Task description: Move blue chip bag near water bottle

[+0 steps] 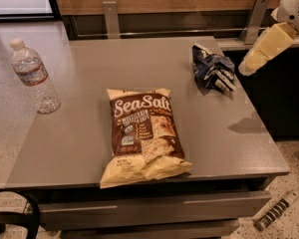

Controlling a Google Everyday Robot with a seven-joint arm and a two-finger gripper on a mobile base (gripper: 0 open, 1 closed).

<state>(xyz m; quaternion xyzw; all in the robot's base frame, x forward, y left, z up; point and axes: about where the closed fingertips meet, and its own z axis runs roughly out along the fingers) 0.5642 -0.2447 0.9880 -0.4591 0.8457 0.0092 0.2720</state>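
Grey and matte, a flat table top [139,68] fills most of the camera view, backed by a wood-panelled wall with two upright metal brackets [109,16]. A small, crumpled dark navy-blue foil chip bag with white patches [213,72] is seen lying near the back right corner of the top. A clear ribbed plastic water bottle with a white cap and a narrow red and blue label band [34,78] stands upright at the far left, about where the grey top meets a paler counter, well apart from the bag. Between them, nearer the front, a large brown and cream "Sea Salt" chip bag [143,133] lies flat. The cream-coloured gripper [249,63] is held in the air at the upper right, angled down toward the blue bag, just beside it but not touching. Whether it is open or closed cannot be told from this view. The blue bag is not held by it. The blue bag is judged to be very light, soft and slippery, its foil likely to crush and slide under a glancing touch. A grasp from above, closed across the raised, bunched middle folds, is judged the surest hold, since a flat edge would probably slip free. Little force should be needed, and the large bag would not have to be cleared on the way to the blue one.
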